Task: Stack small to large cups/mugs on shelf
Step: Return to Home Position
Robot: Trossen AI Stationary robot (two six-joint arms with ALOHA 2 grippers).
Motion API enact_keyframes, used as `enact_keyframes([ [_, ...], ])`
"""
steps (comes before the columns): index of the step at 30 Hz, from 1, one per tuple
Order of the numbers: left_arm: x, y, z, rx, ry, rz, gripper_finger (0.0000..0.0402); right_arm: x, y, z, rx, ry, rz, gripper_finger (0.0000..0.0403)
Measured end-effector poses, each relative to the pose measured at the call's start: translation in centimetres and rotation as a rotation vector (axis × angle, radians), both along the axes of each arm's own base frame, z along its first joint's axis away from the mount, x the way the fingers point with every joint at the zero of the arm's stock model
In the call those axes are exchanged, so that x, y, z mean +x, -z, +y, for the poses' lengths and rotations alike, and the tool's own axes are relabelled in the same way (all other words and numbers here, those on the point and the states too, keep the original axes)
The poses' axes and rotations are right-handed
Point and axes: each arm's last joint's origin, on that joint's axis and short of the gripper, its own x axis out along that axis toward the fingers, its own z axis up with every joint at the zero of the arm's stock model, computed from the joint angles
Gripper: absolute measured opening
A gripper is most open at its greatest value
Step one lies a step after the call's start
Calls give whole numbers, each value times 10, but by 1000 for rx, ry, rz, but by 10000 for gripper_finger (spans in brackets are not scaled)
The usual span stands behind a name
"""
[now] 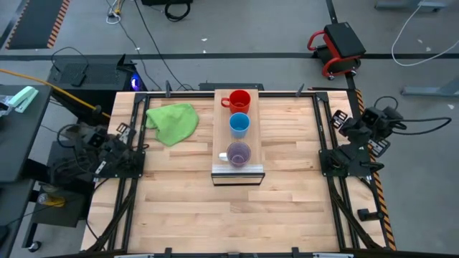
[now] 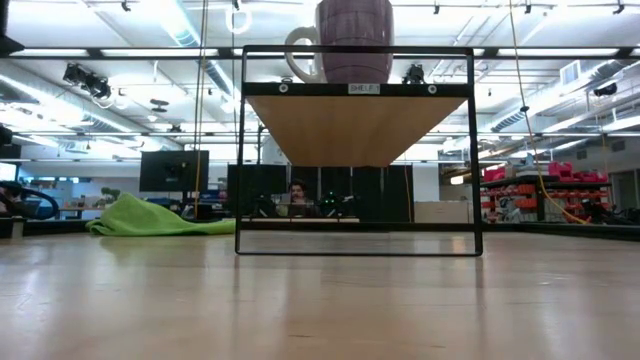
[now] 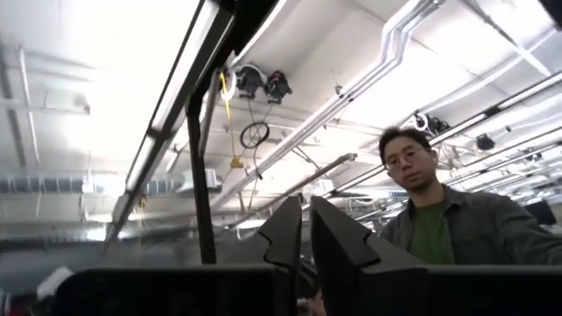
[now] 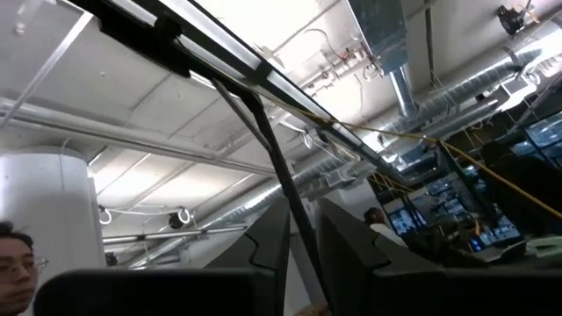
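Three cups stand in a row along the light-wood shelf (image 1: 220, 136), each on its base. The red mug (image 1: 239, 101) is at the far end, the blue cup (image 1: 239, 125) in the middle, and the purple cup (image 1: 238, 154) near the metal-strip end. In the low view the purple cup (image 2: 352, 38) sits on top of the raised shelf (image 2: 355, 120). My left arm (image 1: 107, 154) is folded at the table's left edge and my right arm (image 1: 358, 143) at the right edge. Both the left gripper (image 3: 306, 230) and the right gripper (image 4: 303, 230) point up at the ceiling, the left shut, the right slightly open, and both holding nothing.
A green cloth (image 1: 173, 122) lies crumpled on the table left of the shelf's far end. The shelf stands on a black frame (image 2: 240, 150) above the tabletop. A person (image 3: 435, 211) stands beyond the table. Bare wood (image 1: 237, 215) spreads on the near side.
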Motion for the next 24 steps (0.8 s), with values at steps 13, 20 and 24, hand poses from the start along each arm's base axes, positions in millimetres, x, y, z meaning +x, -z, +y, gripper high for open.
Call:
enact_keyframes([
  [13, 22, 31, 10, -148, -16, 201, 30, 18, 30, 12, 15, -4, 76, 66],
  [20, 28, 35, 12, -179, -29, 275, 37, 31, 58, 21, -20, -3, 178, 66],
  [24, 28, 36, 12, -180, -29, 279, 40, 39, 81, 26, -6, 19, 232, 66],
])
